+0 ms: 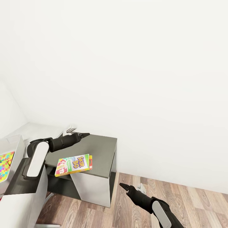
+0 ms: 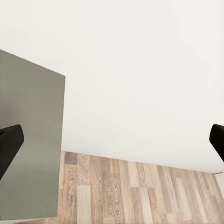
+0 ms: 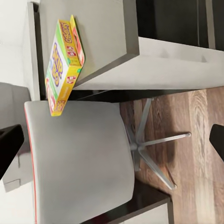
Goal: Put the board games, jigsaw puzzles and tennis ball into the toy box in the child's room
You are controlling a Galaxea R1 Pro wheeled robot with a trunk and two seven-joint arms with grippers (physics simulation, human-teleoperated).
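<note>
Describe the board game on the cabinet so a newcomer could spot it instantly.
Find the dark grey cabinet top against the white wall. The board game overhangs its front edge, a flat yellow-green box lettered SKIP-BO, the one lettered object there.

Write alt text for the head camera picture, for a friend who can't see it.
A yellow-green board game box lies on a dark grey cabinet top, sticking out past its front edge, against a plain white wall. The robot's left hand reaches over the cabinet; its right hand hangs above wood-plank floor. A jigsaw puzzle shows at far left.

Glossy printed card game box [image 1: 73, 165], matt dk-grey cabinet top [image 1: 101, 155], wood-plank floor [image 1: 177, 202].
</note>
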